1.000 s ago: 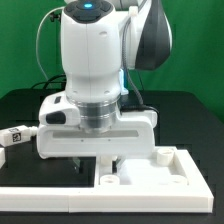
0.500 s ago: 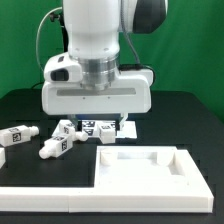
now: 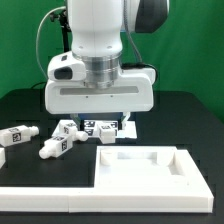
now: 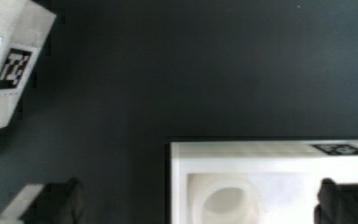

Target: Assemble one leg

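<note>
1. Farthest off to the exterior view's left of the gripper [image 4: 197,200], two spare legs [image 3: 15,135] [image 3: 53,148] lie on their sides on the black table [image 3: 30,108]. Both are well apart from the fingers.
2. Nearer in, a neighbour leg [image 3: 69,129] lies just beside the hand's left edge in that view.
3. The leg [image 3: 97,127] lies flat on the table well behind the hand, tag showing. I take it as the likeliest pick, being the closest one. The fingers do not straddle it.
4. The gripper has its jaws spread wide and holds nothing. In the wrist view the two dark fingertips [image 4: 51,202] stand far apart, with only table and a white corner between them.
5. On the camera side of the hand, reaching toward the exterior view's right, sits the white panel [image 3: 187,170]. Its recess is bare and no leg is fitted.
6. Judged step: the approach before the first grasp, so the task is barely begun.
7. The next move calls for centring over the leg, setting the jaws across its narrow width, then descending and closing. The neighbour lies close, so a finger could nudge it on the way down.
</note>
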`<state>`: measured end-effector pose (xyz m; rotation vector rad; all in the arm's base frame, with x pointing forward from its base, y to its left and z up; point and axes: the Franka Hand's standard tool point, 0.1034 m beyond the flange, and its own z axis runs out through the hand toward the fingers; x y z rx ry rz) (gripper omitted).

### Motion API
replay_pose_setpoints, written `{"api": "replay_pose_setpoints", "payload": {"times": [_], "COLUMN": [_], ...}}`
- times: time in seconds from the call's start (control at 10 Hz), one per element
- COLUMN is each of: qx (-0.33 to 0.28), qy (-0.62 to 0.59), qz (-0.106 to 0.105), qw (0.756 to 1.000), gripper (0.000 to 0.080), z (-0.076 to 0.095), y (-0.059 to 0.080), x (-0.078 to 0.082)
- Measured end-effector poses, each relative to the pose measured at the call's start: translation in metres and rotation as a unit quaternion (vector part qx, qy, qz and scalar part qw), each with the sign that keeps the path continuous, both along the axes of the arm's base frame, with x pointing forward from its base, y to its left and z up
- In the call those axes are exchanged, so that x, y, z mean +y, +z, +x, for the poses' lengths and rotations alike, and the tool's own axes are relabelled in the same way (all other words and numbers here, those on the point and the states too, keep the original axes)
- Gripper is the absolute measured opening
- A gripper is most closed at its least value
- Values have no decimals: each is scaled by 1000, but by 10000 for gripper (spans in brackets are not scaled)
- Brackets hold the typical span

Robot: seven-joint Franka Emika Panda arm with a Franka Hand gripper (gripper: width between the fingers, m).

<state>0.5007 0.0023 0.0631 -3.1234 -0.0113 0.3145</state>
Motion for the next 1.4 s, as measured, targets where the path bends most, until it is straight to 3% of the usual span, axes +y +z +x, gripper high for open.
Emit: {"api": "replay_pose_setpoints", "payload": {"times": [0.2,0.3,0.5,0.9,1.1,1.4], "qx": [-5,5,9,126,192,287], "qy": [35,46,48,114,152,150], "qz": [-6,-8,-6,-4,11,9], "qw": [999,999,999,985,969,946], "gripper": [649,649,649,649,649,649], "z": [-29,-40,-41,-57,-58,-65], "y": [-4,-5,-6,-10,-9,-13], "x": [35,45,46,32,24,27]}}
